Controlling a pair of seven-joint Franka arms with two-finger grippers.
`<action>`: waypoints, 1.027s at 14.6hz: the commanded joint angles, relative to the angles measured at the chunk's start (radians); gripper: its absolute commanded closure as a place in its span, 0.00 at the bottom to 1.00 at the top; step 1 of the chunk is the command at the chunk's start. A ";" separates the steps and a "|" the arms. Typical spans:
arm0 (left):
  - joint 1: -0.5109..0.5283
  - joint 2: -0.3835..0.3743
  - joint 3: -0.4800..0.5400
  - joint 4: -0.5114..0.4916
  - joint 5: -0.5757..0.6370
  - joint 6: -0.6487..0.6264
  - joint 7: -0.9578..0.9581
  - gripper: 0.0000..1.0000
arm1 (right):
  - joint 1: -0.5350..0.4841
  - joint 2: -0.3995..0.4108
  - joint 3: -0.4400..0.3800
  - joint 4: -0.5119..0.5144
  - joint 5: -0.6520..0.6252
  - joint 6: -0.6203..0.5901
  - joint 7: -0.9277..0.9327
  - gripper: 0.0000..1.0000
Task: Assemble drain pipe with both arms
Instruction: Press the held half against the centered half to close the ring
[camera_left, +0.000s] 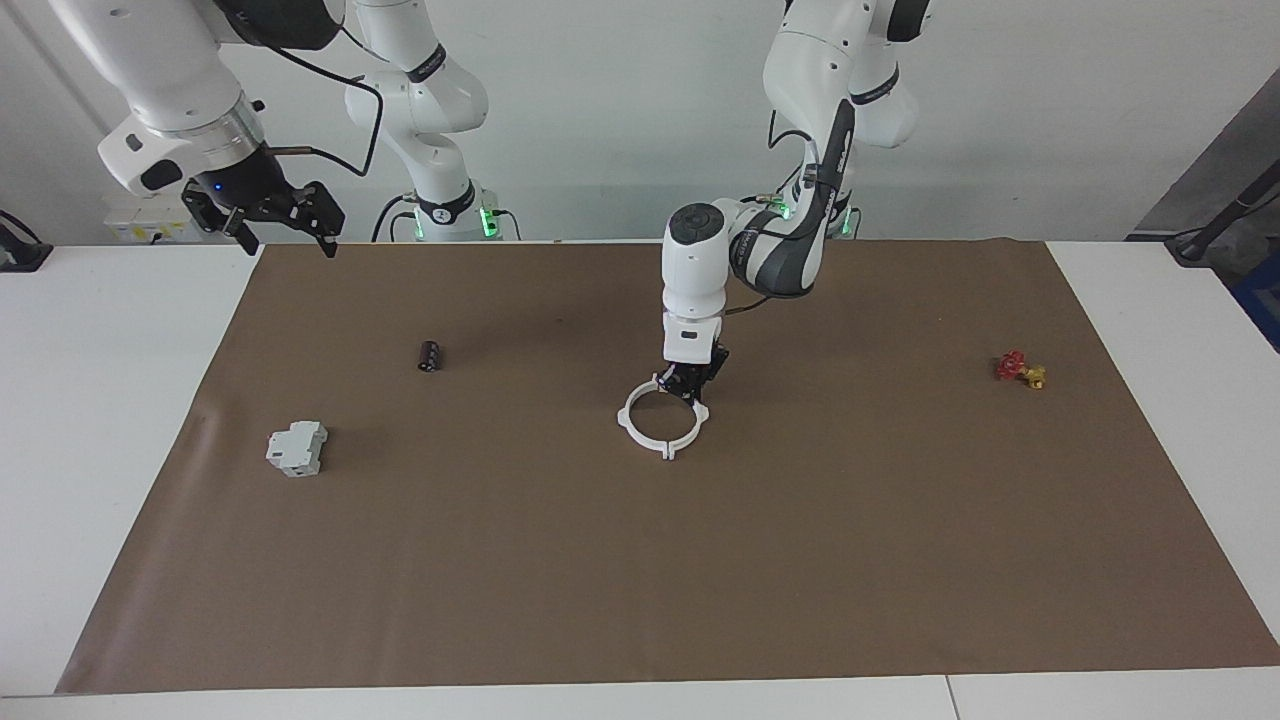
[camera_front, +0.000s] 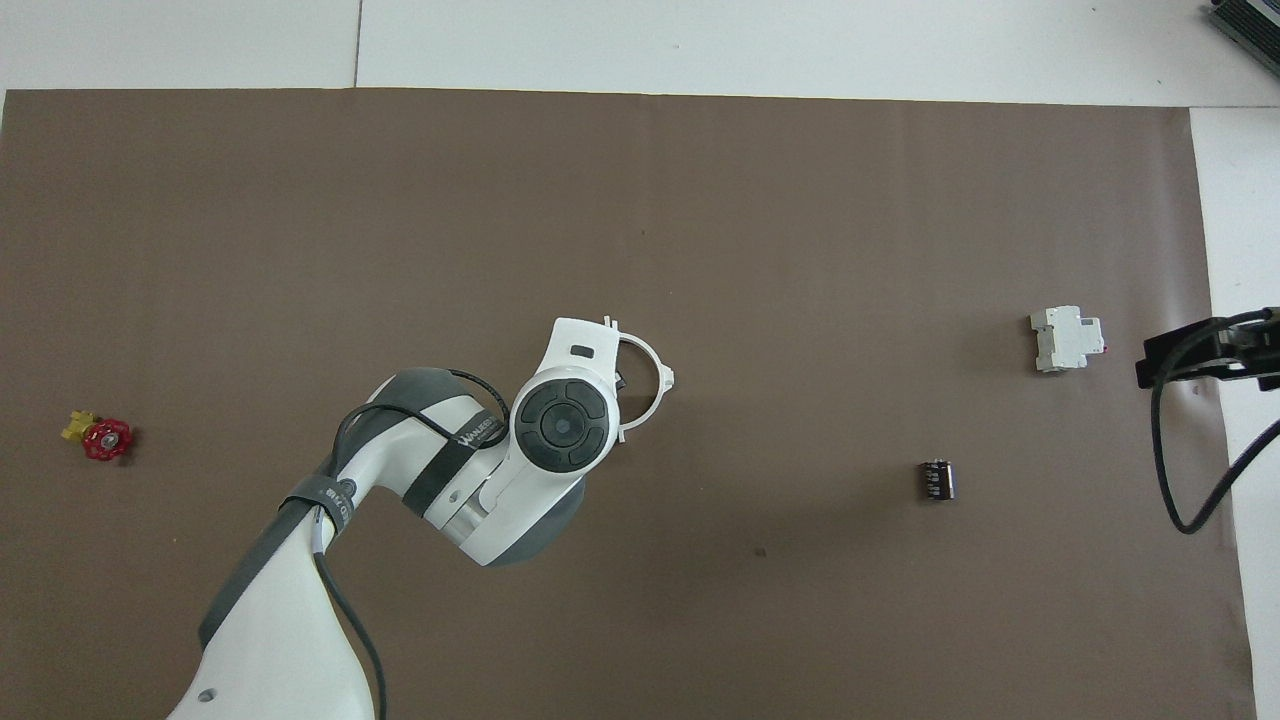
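Observation:
The drain pipe lies as a flat white ring in the middle of the brown mat, its two half arcs meeting end to end at their tabs. One half (camera_left: 626, 422) is toward the right arm's end, the other half (camera_left: 698, 426) toward the left arm's end. My left gripper (camera_left: 688, 389) points straight down and is shut on the rim of that second half, at the part nearest the robots. From overhead the left wrist hides most of the ring, leaving one arc (camera_front: 658, 364) showing. My right gripper (camera_left: 268, 214) waits open, raised over the mat's edge at its own end.
A pale grey blocky device (camera_left: 296, 448) and a small black cylinder (camera_left: 430, 356) lie toward the right arm's end. A red-and-yellow valve (camera_left: 1019, 369) sits toward the left arm's end. The brown mat (camera_left: 640, 580) covers the table.

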 joint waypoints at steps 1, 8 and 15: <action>-0.017 0.023 0.014 0.020 0.025 0.006 -0.020 1.00 | -0.014 -0.016 0.008 -0.014 0.015 -0.006 -0.018 0.00; -0.019 0.021 0.013 0.014 0.025 -0.002 -0.020 0.78 | -0.014 -0.016 0.008 -0.014 0.015 -0.006 -0.018 0.00; -0.025 0.021 0.014 0.009 0.025 -0.008 -0.020 0.50 | -0.014 -0.016 0.008 -0.014 0.015 -0.006 -0.018 0.00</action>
